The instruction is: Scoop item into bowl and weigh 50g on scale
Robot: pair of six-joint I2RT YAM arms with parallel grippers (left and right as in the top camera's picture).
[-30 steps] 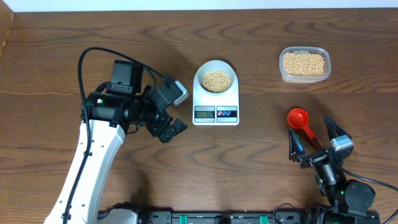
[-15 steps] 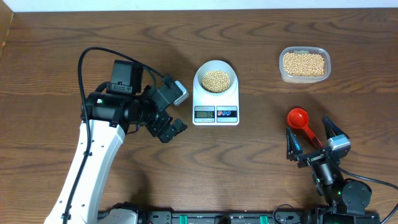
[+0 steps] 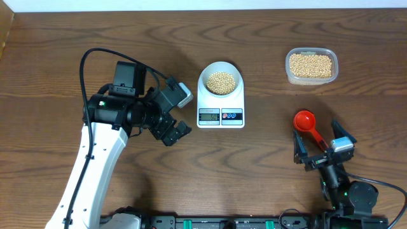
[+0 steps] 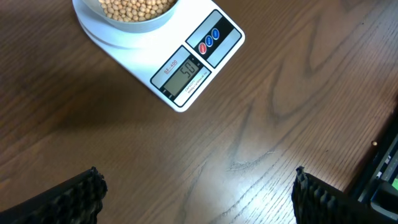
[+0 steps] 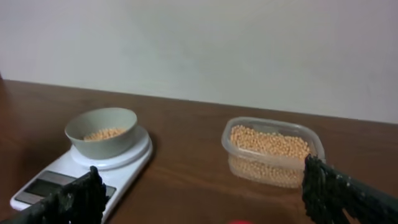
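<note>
The right gripper (image 3: 318,141) stands with its fingers spread wide at the near right of the table (image 3: 254,184), closed on nothing. A red scoop (image 3: 305,119) lies just ahead of it, cup end pointing away and to the left, handle slanting back toward the gripper and passing between the fingers; contact with them cannot be judged. Farther off, at the far right, sits a clear tub (image 3: 289,75) partly filled with beans (image 3: 310,65). The left gripper (image 3: 175,132) is likewise wide open and empty, hovering left of centre and aimed at the scale (image 3: 221,105), close beside it but apart. The scale lies with its long axis running from the far side toward the robot, display and buttons at the near end; the digits seem to read 50. The bowl (image 3: 203,83) rests upright on its far half, holding a layer of beans (image 3: 220,83).
</note>
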